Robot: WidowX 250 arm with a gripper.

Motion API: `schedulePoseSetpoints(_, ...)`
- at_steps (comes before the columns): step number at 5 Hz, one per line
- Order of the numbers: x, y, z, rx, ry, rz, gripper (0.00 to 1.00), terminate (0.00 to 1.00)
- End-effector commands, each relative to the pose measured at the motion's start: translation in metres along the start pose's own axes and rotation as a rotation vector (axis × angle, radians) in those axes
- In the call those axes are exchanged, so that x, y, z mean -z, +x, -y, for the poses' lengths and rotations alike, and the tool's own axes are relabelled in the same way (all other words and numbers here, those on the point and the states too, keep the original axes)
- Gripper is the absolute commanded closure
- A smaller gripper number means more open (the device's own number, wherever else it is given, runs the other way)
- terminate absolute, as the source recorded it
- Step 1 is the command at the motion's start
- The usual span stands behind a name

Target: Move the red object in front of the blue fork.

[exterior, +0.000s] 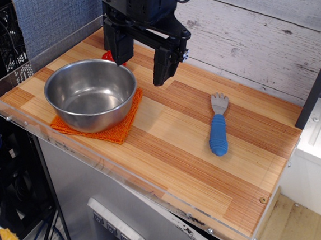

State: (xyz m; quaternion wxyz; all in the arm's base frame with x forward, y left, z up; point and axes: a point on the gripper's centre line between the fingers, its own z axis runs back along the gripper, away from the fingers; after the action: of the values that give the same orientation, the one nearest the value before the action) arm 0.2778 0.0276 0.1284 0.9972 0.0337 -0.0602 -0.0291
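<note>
Red object (106, 56) mostly hidden behind open claw's (142, 62) left finger.

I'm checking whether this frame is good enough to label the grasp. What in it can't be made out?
All in the single view:
- Red object: only a sliver shows, behind the gripper's left finger and the steel bowl; its shape is hidden.
- Whether the fingers touch it: hidden by the same finger.
- Orange cloth: mostly covered by the bowl.
- Arm above the gripper: cut off by the top edge.
- Blue fork: fully visible.
</note>
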Motion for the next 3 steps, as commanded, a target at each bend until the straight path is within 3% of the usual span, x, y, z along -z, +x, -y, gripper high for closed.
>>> schedulePoseSetpoints(1,0.0,0.0,0.0,0.0,0.0,0.0,0.0,0.0)
schedulePoseSetpoints(2,0.001,0.021,-0.022,-0.043,-0.022,0.02,0.0,0.0)
schedulePoseSetpoints(3,0.008,0.044,-0.054,-0.108,0.002,0.014,0.0,0.0)
